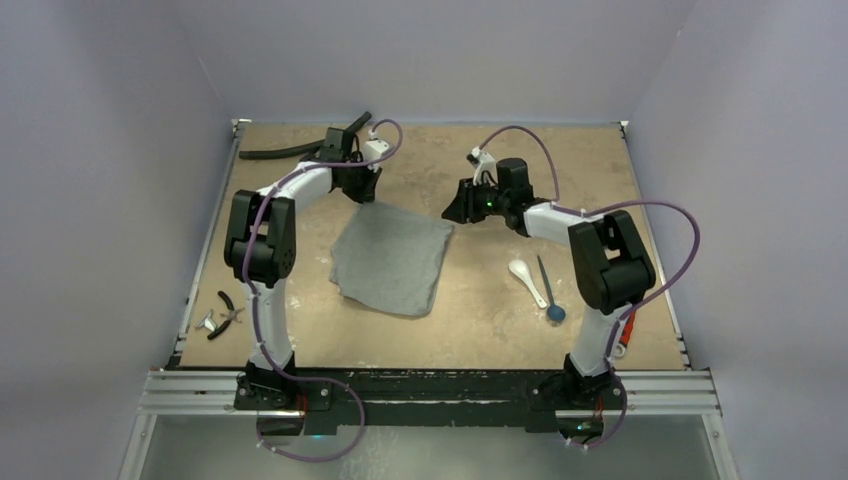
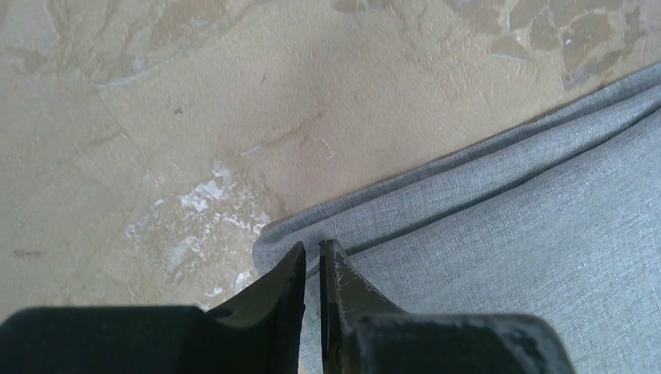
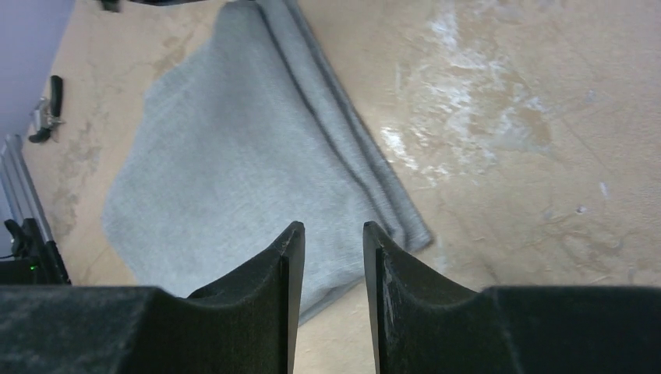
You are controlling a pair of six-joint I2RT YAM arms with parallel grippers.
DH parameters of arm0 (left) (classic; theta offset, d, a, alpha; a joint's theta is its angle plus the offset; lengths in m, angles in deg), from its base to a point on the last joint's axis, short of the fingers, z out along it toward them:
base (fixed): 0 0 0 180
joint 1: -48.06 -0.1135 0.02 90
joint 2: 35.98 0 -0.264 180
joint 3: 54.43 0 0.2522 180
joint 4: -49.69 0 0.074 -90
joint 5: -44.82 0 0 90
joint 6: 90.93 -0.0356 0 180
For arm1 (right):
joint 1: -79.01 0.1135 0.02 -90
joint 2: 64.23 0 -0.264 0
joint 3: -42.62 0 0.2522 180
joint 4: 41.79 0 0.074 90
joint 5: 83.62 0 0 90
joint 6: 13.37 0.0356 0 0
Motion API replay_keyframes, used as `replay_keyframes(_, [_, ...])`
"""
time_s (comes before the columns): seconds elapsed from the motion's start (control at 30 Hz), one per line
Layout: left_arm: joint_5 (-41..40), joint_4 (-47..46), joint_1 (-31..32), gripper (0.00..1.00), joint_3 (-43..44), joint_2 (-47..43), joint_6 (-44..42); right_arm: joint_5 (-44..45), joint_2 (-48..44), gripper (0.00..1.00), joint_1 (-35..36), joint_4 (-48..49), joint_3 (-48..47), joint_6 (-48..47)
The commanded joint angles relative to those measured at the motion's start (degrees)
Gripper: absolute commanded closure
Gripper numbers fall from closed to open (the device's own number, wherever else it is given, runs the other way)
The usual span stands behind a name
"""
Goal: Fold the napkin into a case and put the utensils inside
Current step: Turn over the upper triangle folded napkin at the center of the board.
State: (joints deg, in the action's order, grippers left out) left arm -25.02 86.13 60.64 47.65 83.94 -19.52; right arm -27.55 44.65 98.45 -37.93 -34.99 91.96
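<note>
The grey napkin [image 1: 390, 258] lies folded flat in the middle of the table, with layered edges along its far side [image 2: 507, 234]. At its far left corner my left gripper [image 1: 362, 192] is down on the cloth. Its jaws [image 2: 312, 245] are nearly together, with a thin strip of fabric between the tips. My right gripper [image 1: 452, 212] hovers open over the far right corner [image 3: 333, 227], where napkin [image 3: 234, 156] and bare table show through the gap. The white spoon [image 1: 527, 280] and the thin dark utensil with a blue end [image 1: 549, 293] lie side by side to the right of the napkin.
A black hose [image 1: 295, 150] lies along the far left edge. Small pliers [image 1: 225, 312] rest near the front left corner. A red-handled tool [image 1: 626, 332] sits by the right arm's base. Walls close in the table on three sides.
</note>
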Motion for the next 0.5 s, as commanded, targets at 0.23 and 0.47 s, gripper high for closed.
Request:
replay_keyframes(0.23, [2.2, 10.4, 0.2, 0.54, 11.2, -2.5, -3.3, 15.5, -8.1, 0.49, 3.6, -1.2, 5.6, 5.5])
replay_keyframes(0.47, [3.7, 8.5, 1.2, 0.49, 15.3, 3.2, -0.3, 15.6, -7.3, 0.52, 4.1, 1.8, 7.7, 10.2])
